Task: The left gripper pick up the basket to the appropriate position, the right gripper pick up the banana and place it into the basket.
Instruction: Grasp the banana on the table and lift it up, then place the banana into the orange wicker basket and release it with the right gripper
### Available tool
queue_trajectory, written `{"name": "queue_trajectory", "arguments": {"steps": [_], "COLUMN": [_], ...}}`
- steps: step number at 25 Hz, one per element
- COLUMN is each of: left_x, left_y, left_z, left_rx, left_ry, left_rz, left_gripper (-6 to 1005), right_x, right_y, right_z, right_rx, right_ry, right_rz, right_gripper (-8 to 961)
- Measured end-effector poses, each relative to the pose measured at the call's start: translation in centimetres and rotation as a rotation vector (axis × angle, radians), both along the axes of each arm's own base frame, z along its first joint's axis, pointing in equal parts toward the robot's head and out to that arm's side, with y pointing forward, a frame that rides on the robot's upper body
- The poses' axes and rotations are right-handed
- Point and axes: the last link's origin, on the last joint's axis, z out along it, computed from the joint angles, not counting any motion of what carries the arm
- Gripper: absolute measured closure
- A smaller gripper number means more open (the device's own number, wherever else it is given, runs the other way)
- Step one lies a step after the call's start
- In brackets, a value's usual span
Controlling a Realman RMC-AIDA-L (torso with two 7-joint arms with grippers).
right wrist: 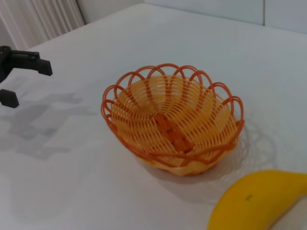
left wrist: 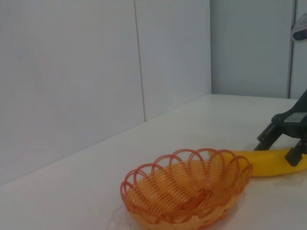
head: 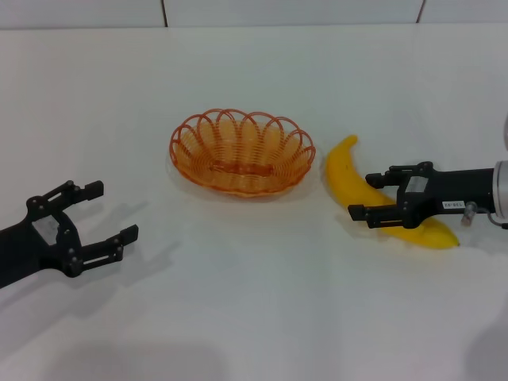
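Observation:
The orange wire basket point(head: 242, 151) stands upright on the white table point(head: 254, 317), near the middle. The yellow banana point(head: 341, 171) lies flat to its right. My right gripper point(head: 362, 195) is open at the banana's middle, with one finger on each side of it. The left wrist view shows the basket point(left wrist: 187, 189), the banana point(left wrist: 261, 165) and the right gripper point(left wrist: 277, 152) over it. My left gripper point(head: 111, 212) is open and empty, well to the left of the basket and nearer to me. The right wrist view shows the basket point(right wrist: 172, 120) and one end of the banana point(right wrist: 259, 201).
The white table runs back to a pale wall point(head: 254, 12). The left gripper's fingers point(right wrist: 29, 60) show far off in the right wrist view. Nothing else lies on the table between the grippers and the basket.

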Motion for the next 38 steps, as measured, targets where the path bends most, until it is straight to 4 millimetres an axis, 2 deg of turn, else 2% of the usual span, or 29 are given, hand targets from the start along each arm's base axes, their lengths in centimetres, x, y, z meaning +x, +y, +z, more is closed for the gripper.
{"name": "queue_trajectory", "arguments": {"steps": [9, 14, 21, 25, 29, 31, 34, 38], "left_x": [0.0, -0.1, -0.1, -0.1, -0.1, 0.0, 0.3, 1.0], "left_y": [-0.1, -0.1, -0.2, -0.2, -0.2, -0.1, 0.2, 0.8], "left_z": [0.0, 0.0, 0.1, 0.1, 0.1, 0.1, -0.2, -0.9], "left_rx": [0.0, 0.002, 0.002, 0.002, 0.002, 0.002, -0.005, -0.031], "left_ry": [0.002, 0.001, 0.0, -0.001, -0.001, -0.001, -0.002, -0.025], "left_rz": [-0.002, -0.002, 0.001, 0.0, -0.001, -0.003, -0.011, -0.019], "left_gripper": [106, 105, 109, 109, 109, 109, 108, 108], "right_x": [0.5, 0.7, 0.0, -0.5, -2.4, -3.9, -7.0, -10.8], "right_y": [0.2, 0.1, 0.2, 0.8, 2.4, 3.0, 3.6, 4.1], "right_z": [0.0, 0.0, 0.5, 1.2, 2.8, 2.9, 1.6, -1.7], "right_rx": [0.017, 0.013, 0.009, 0.066, 0.199, 0.232, 0.213, 0.116], "right_ry": [-0.022, -0.029, -0.022, 0.018, 0.128, 0.168, 0.203, 0.168], "right_rz": [-0.036, -0.048, -0.022, -0.017, 0.052, 0.134, 0.291, 0.461], "right_gripper": [228, 349, 424, 467, 454, 447, 437, 424]}}
